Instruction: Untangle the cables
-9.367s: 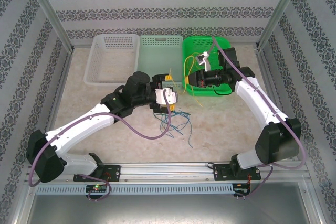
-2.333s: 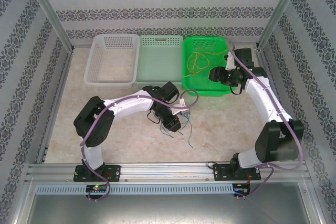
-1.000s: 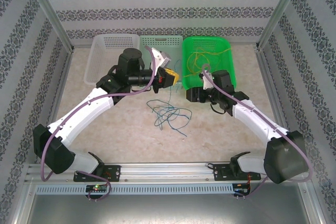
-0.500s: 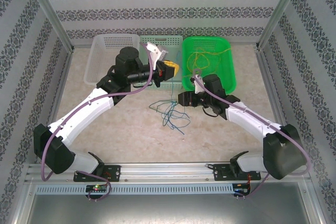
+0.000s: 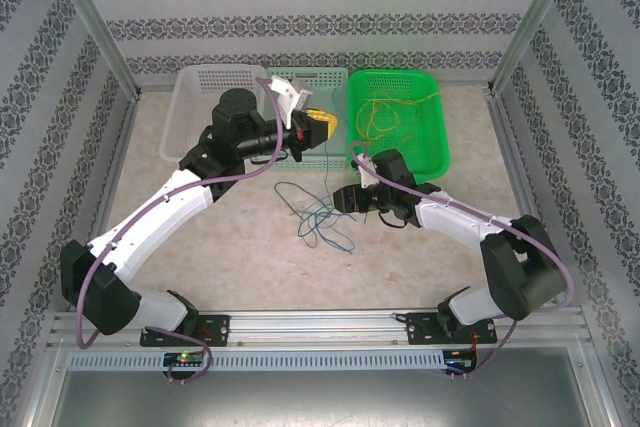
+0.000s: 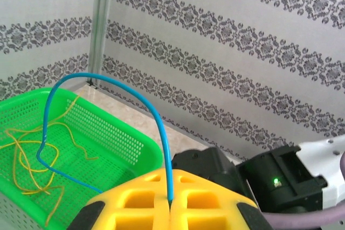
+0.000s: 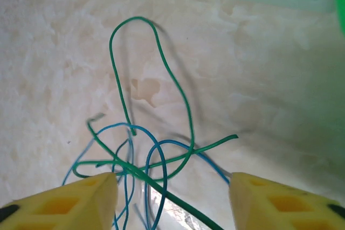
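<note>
Cables (image 7: pixel 141 157), blue and green, tangle at lower centre; my right gripper (image 7: pixel 172 202) hovers spread, left gripper (image 6: pixel 170 204) pinching one blue cable (image 6: pixel 135 92).

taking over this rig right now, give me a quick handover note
Left tool: shut on one blue cable, held raised near the green basket.
Right tool: open, low over the tangle of blue and dark green cables on the table, gripping nothing.
Done: yellow cables lie in the green basket, apart from the rest.
Left: put the lifted blue cable down somewhere, then probably separate the blue and green ones in the tangle.
</note>
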Available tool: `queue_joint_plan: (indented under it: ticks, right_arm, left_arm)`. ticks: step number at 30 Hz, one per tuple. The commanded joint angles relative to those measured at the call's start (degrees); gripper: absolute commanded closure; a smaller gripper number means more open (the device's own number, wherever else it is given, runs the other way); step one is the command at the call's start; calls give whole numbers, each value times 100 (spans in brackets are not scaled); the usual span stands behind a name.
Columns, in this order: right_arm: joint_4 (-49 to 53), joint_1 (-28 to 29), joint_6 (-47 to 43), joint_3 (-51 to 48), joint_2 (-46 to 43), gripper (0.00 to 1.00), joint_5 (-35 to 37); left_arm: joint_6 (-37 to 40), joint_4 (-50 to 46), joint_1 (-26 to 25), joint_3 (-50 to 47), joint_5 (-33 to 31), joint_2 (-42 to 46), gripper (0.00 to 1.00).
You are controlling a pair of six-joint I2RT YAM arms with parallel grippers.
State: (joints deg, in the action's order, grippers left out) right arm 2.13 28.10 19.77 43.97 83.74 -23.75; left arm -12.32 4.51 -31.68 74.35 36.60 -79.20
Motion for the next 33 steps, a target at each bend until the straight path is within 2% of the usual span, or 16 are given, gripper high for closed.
queue_joint_plan:
  ticks: [1,5,9,11,16,19,23,26,33]
  right_arm:
    - [-64,64,-62,-89,152,56,-13]
    - [44,64,-35,-125,202,76,104]
    - [178,64,-76,-92,204,79,170]
    - [279,64,-113,-73,133,72,334]
    - [156,-45,-62,-198,-315,67,690]
    - [202,-94,-35,-204,-403,60,725]
    - [174,-94,31,-224,-513,57,714]
    - [144,-94,71,-205,-770,47,821]
    - [125,-118,3,86,-1397,35,1231]
  left_arm:
    - [-165,422,113,-90,-129,220,95]
    - [-183,476,168,-153,-192,367,94]
    - [-103,439,205,-141,-279,515,92]
    - [-31,386,215,-116,-328,580,92]
    - [107,289,263,-125,-516,771,91]
    - [67,488,276,-220,-573,846,89]
    - [106,356,282,-125,-610,747,88]
    - [151,118,296,23,-610,669,88]
    - [193,-51,321,128,-642,582,86]
